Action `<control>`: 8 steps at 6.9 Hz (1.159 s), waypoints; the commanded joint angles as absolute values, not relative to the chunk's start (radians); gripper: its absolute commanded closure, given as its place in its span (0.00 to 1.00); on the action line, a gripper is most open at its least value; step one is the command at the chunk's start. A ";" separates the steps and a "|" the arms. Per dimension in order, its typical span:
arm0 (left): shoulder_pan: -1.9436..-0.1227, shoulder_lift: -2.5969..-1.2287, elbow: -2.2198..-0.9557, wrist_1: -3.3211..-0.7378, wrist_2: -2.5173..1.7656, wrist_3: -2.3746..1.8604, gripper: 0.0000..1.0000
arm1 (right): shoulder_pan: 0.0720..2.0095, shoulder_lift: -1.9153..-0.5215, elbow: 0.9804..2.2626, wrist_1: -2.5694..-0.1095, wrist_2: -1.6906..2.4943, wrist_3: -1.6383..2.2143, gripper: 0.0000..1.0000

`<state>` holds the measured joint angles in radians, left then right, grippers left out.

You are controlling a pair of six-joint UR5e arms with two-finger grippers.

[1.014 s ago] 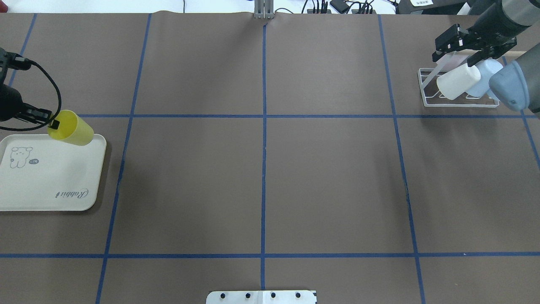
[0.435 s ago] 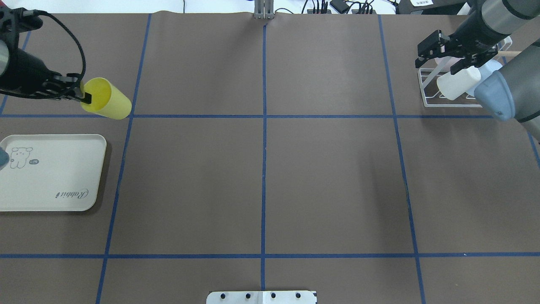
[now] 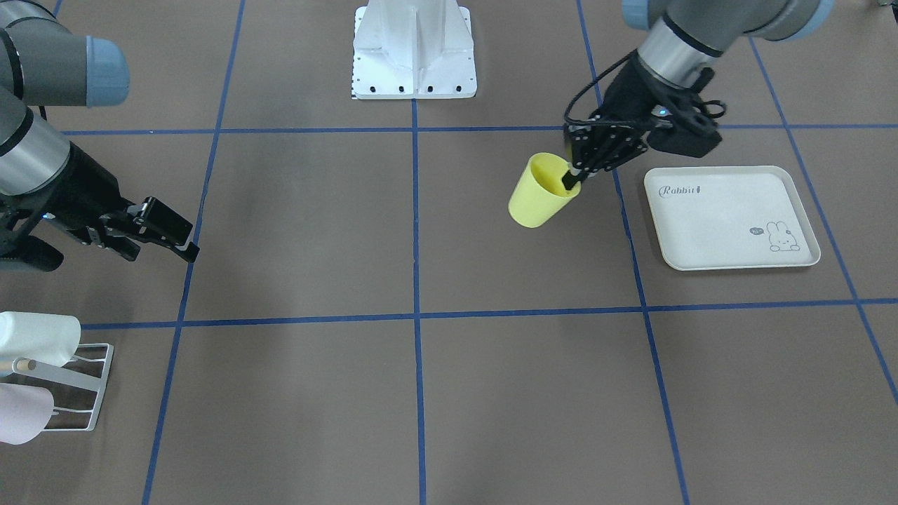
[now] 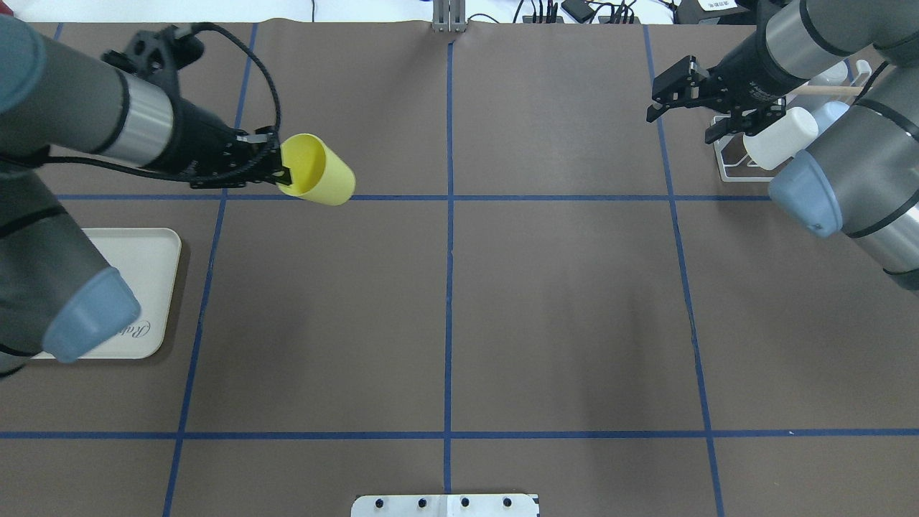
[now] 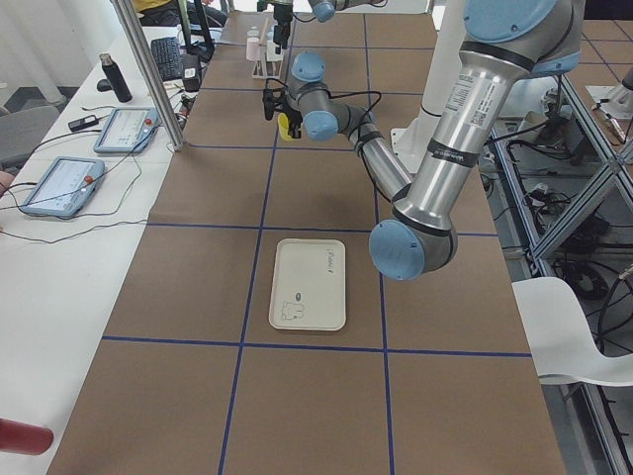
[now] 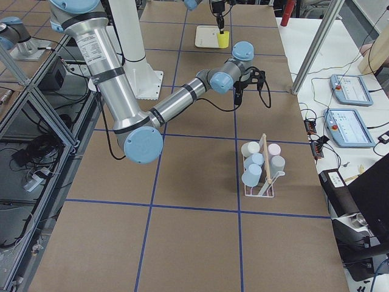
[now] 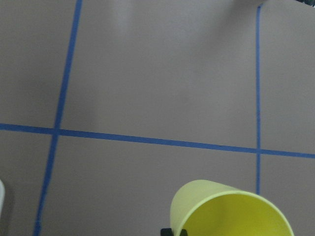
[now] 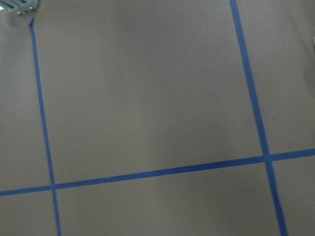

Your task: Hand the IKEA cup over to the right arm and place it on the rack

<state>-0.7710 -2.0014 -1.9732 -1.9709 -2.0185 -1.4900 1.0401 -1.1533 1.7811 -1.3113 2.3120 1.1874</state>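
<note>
A yellow IKEA cup [image 4: 319, 174] hangs tilted above the table's left half, with my left gripper [image 4: 282, 172] shut on its rim, one finger inside. The front-facing view shows the cup [image 3: 539, 194] left of the tray, and the left wrist view shows its open mouth [image 7: 231, 212]. My right gripper [image 4: 680, 123] hovers open with nothing in it, just left of the white wire rack [image 4: 724, 169]. The rack [image 3: 92, 393] holds a white cup [image 4: 779, 138], a pale blue one [image 4: 831, 113] and a pink one [image 3: 21, 415].
A cream rabbit-print tray [image 4: 147, 287] lies at the table's left edge with nothing on it, partly under my left arm's elbow. The robot's white base [image 3: 414, 49] stands at the middle of the table's near edge. Blue tape lines grid the brown surface. Tablets [image 5: 124, 129] sit on a side bench.
My left arm has carried the yellow cup up off the tray and rightward toward the table's middle. My right gripper has moved left, away from the rack, still open.
</note>
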 commanded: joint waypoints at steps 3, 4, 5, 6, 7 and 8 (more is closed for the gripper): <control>-0.676 -2.017 -1.668 -3.060 -1.858 -2.101 1.00 | 0.956 -1.152 1.825 -0.804 2.316 1.793 0.00; -0.676 -2.016 -1.579 -3.303 -1.852 -2.181 1.00 | 0.931 -1.152 1.822 -0.641 2.313 1.930 0.00; -0.675 -2.017 -1.516 -3.482 -1.852 -2.196 1.00 | 0.916 -1.151 1.819 -0.514 2.306 2.016 0.00; -0.673 -2.017 -1.494 -3.573 -1.853 -2.200 1.00 | 0.890 -1.150 1.818 -0.411 2.263 2.058 0.00; -0.663 -2.029 -1.494 -3.594 -1.853 -2.223 1.00 | 0.814 -1.150 1.818 -0.300 2.147 2.128 0.00; -0.657 -2.032 -1.493 -3.611 -1.853 -2.256 1.00 | 0.740 -1.154 1.815 -0.193 2.031 2.197 0.00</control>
